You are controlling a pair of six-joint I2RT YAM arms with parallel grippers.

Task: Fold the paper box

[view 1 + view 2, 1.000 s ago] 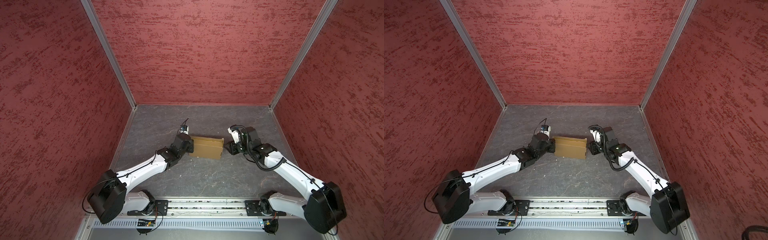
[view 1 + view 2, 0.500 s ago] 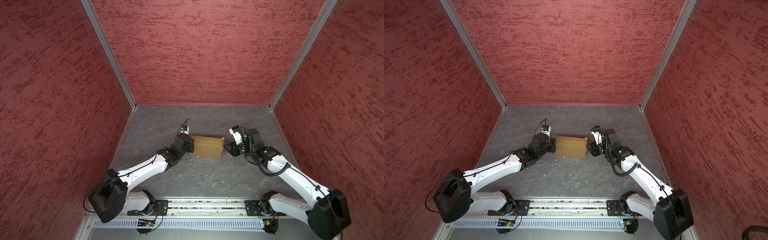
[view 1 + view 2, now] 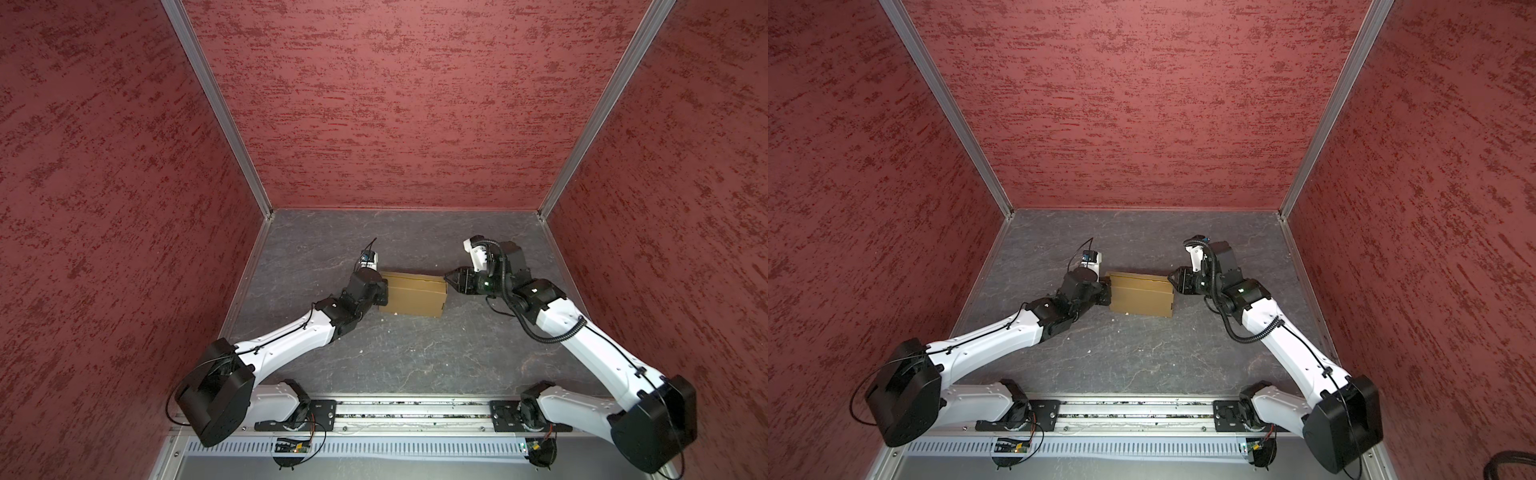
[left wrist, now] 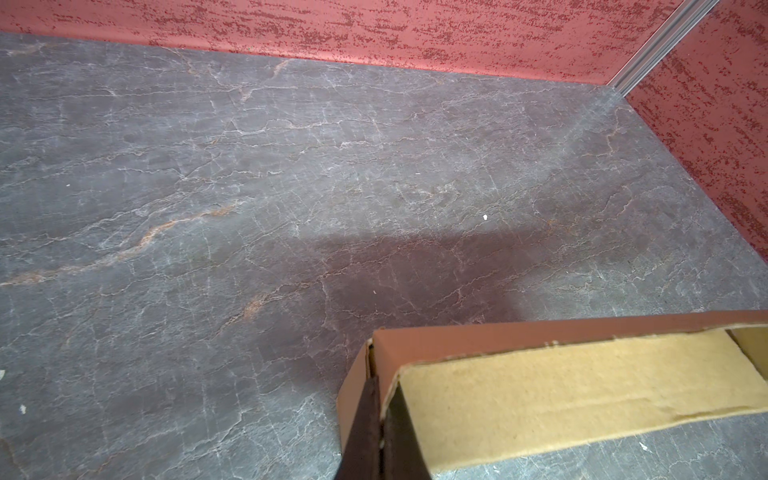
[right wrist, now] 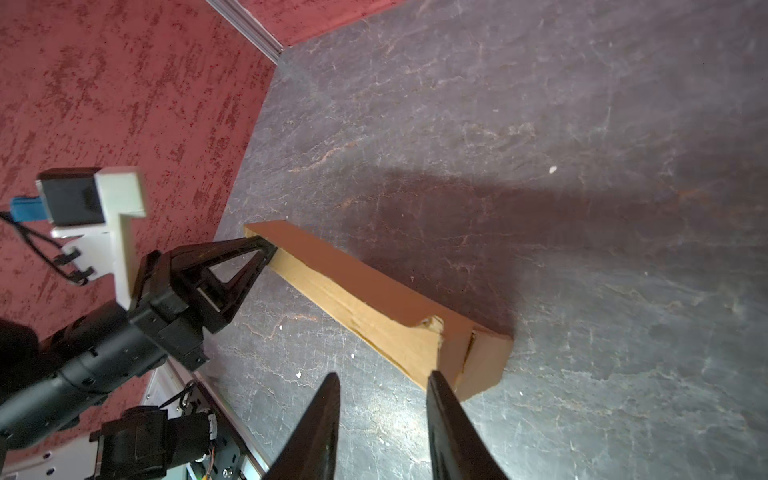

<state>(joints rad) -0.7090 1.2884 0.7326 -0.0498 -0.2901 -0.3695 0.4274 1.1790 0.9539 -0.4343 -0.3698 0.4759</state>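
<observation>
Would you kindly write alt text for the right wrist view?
The left gripper pinches the far end of the brown paper box lying on the grey table; the right gripper, jaws apart, sits at its near end.

So the paper box is plain brown corrugated cardboard, matt, no print. In the left wrist view its inner face is paler and fibrous, with ragged cut edges. Under it the worktop looks like dark grey slate, mostly matt, with pale veins and a faint sheen. All three walls are red with a rough, streaky plaster look, joined by brushed aluminium corner strips. On both robots the arm shells are smooth white plastic, slightly glossy, with matt black joints. Both the left gripper and right gripper have black plastic fingers, a bit scuffed. Along the worktop's near edge the rail is bare metal.
</observation>
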